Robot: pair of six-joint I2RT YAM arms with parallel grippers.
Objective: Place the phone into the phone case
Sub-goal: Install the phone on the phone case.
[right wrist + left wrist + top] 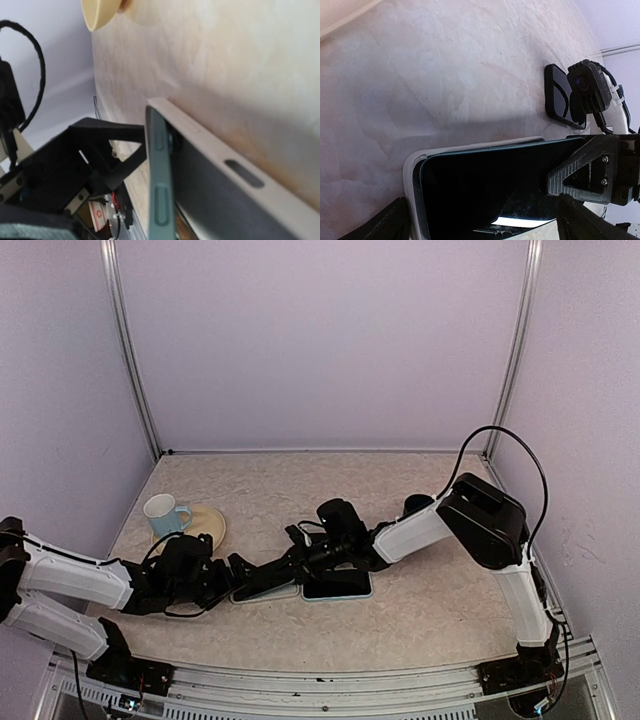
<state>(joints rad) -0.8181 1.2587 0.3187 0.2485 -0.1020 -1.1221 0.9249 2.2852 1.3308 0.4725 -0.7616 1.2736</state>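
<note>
A dark-screened phone (485, 185) with a teal edge (160, 185) lies partly in a grey-white phone case (412, 175), near the table's front in the top view (265, 592). In the right wrist view the phone's buttoned edge stands raised above the case wall (225, 160). My left gripper (243, 575) has its fingers (390, 222) open on either side of the case. My right gripper (298, 558) is at the phone's other end, with one finger (585, 172) over the screen. Its own fingertips are hidden in the right wrist view.
A second dark slab with a light rim (338, 585) lies just right of the case. A light blue cup (165, 512) stands on a yellow saucer (208, 527) at the left. Purple walls enclose the table.
</note>
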